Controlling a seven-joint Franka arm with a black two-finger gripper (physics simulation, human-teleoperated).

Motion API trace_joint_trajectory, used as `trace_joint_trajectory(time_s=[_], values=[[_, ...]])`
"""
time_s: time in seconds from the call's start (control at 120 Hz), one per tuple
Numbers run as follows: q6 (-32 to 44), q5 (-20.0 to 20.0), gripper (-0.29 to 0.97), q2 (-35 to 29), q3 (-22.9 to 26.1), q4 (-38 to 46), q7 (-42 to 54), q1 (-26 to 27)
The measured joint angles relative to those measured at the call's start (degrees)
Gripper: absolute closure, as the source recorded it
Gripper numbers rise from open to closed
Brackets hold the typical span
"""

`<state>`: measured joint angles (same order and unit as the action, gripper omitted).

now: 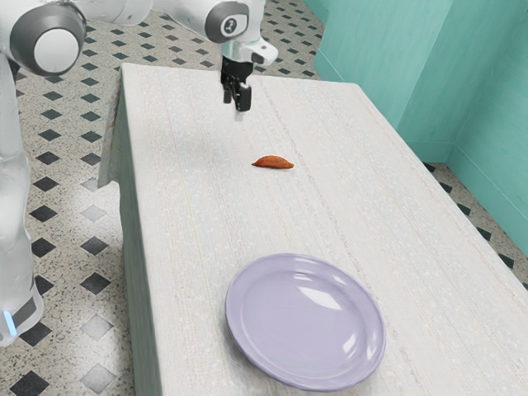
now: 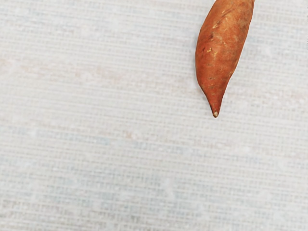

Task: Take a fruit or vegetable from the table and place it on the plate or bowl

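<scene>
Single arm above a table covered with a pale woven cloth (image 1: 388, 223). The black gripper (image 1: 238, 104) hangs over the table's far part, holding nothing; whether it is spread or pressed together cannot be told. An orange-brown sweet potato (image 1: 272, 162) lies on the table between gripper and lavender plate (image 1: 305, 322), apart from both. The wrist view shows its tapered tip (image 2: 222, 48).

Our white seven-joint arm (image 1: 49, 37) rises along the exterior view's left edge, bends at a grey-capped joint and reaches across the top toward the right. From its wrist, our black two-finger gripper (image 1: 238, 103) hangs pointing almost straight down, carrying nothing.
</scene>
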<state>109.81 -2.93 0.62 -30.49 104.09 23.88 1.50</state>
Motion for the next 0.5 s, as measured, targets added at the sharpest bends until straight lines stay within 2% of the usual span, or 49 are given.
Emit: trace_joint_trajectory(time_s=[0.075,0.183,0.283,0.5], values=[[0.61,-1.96,0.00,5.12,0.62,-5.81,1.66,-0.73],[0.63,-5.26,0.00,10.83,1.50,-11.57,4.45,2.20],[0.15,-7.68,0.00,12.83,2.45,-12.35,7.62,2.74],[-1.99,-10.12,0.00,14.05,2.21,-10.09,14.86,2.42]])
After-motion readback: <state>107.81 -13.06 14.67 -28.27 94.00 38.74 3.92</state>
